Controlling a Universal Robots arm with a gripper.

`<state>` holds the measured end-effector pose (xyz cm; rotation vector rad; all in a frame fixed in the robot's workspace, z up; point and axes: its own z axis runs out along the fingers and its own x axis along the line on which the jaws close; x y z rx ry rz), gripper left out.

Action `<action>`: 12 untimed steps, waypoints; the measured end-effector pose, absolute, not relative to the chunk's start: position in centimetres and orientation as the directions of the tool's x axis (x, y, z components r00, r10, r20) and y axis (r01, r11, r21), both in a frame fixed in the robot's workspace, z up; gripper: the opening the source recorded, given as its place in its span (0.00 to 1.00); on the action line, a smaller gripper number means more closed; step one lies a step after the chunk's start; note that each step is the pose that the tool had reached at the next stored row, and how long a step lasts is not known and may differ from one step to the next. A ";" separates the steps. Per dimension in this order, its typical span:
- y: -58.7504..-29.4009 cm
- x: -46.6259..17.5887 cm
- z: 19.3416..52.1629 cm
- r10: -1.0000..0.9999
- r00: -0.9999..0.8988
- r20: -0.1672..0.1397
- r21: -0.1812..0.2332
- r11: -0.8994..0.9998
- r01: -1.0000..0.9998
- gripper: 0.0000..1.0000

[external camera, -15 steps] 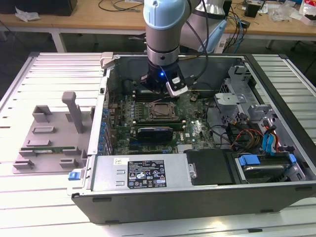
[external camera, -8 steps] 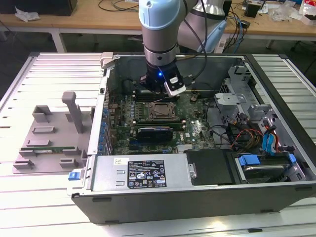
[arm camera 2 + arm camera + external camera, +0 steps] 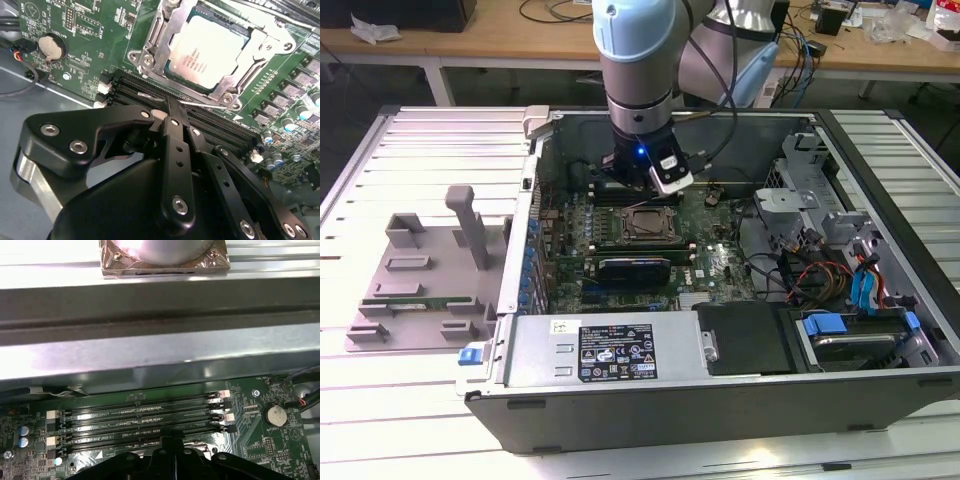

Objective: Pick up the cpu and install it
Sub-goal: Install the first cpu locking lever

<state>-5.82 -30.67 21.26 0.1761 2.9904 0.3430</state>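
The cpu, a square chip with a silver-grey top, lies flat in the motherboard socket with the metal frame around it. In the exterior view the cpu sits mid-board inside the open computer case. My gripper hangs just above the black memory slots beside the socket, on the side toward the case's back wall. Its two black fingers are pressed together, shut, with nothing between them. The gripper stands a little above the board, and its tips point at the memory slots.
The case's metal back wall rises close behind the gripper. A coin battery and cables lie near one case side. A grey fixture holding a green memory stick sits outside the case on the exterior view's left. Drive bays fill the exterior view's right.
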 end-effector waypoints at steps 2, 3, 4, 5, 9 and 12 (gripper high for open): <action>-30.7 -6.1 21.2 0.130 -0.984 -0.123 0.233 0.967 0.098 0.11; -30.7 -6.1 21.1 0.130 -0.983 -0.127 0.233 0.968 0.098 0.11; -30.7 -6.1 21.0 0.130 -0.983 -0.128 0.233 0.968 0.097 0.11; -30.6 -6.1 21.0 0.130 -0.983 -0.129 0.230 0.968 0.098 0.11; -30.2 -6.1 20.8 0.199 -0.972 -0.129 0.229 0.959 0.166 0.11; -30.2 -6.2 20.7 0.210 -0.969 -0.134 0.228 0.958 0.176 0.11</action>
